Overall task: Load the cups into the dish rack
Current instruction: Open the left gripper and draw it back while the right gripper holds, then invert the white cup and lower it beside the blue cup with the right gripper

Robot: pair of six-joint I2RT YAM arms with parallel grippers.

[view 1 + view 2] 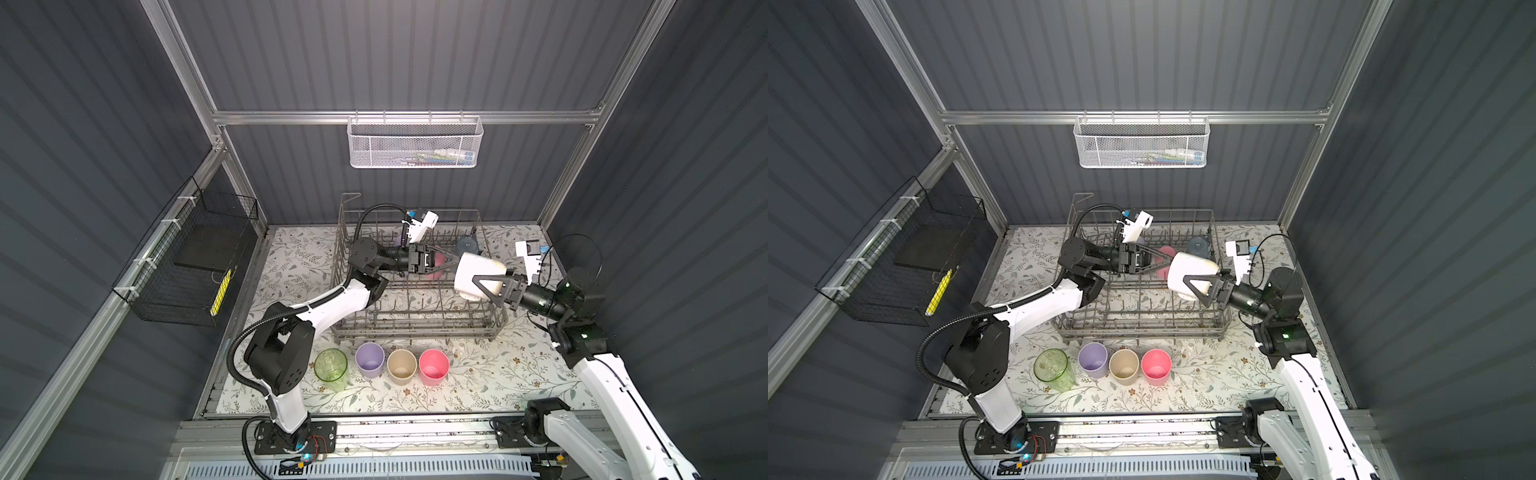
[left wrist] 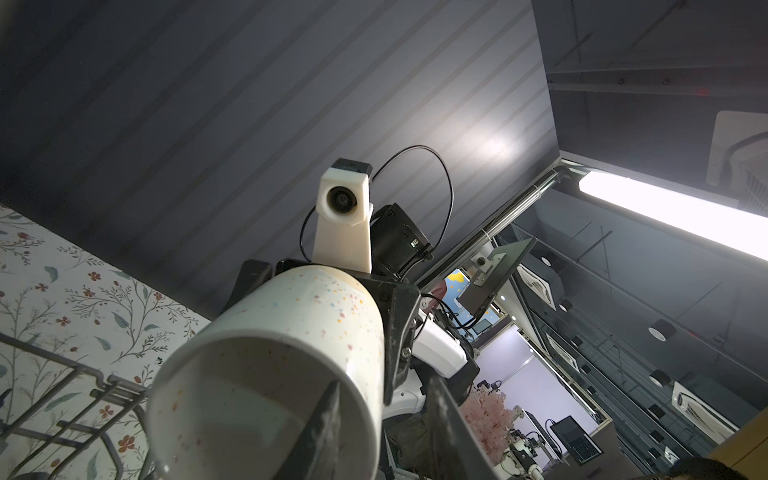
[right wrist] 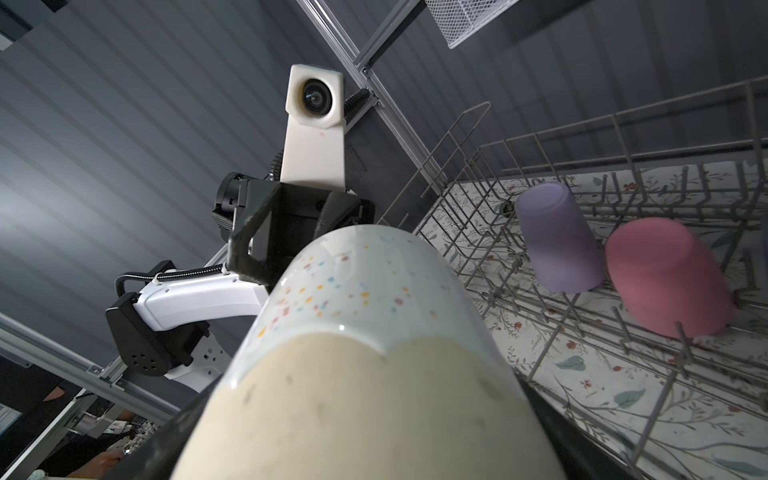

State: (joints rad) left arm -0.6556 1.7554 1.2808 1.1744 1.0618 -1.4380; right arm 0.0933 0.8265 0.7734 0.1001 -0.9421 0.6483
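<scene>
My right gripper point(image 1: 478, 283) is shut on a wide cream speckled cup point(image 1: 478, 274), held on its side above the dish rack point(image 1: 415, 328) at its right. My left gripper point(image 1: 454, 261) stands open at that cup's mouth. One finger point(image 2: 324, 424) is inside the rim, and the other point(image 2: 449, 415) is outside, clear of the wall. A lilac cup point(image 3: 557, 241), a pink cup point(image 3: 665, 274) and a blue cup point(image 1: 467, 245) sit in the rack. In front of the rack stand a green point(image 1: 331, 368), a lilac point(image 1: 370, 358), a beige point(image 1: 401, 364) and a pink cup point(image 1: 434, 365).
A white mesh basket point(image 1: 415, 143) hangs on the back wall. A black wire basket point(image 1: 187, 257) hangs on the left wall. The rack's tall wire sides point(image 1: 1214, 232) are below both grippers. A flowered mat point(image 1: 498, 374) covers the table.
</scene>
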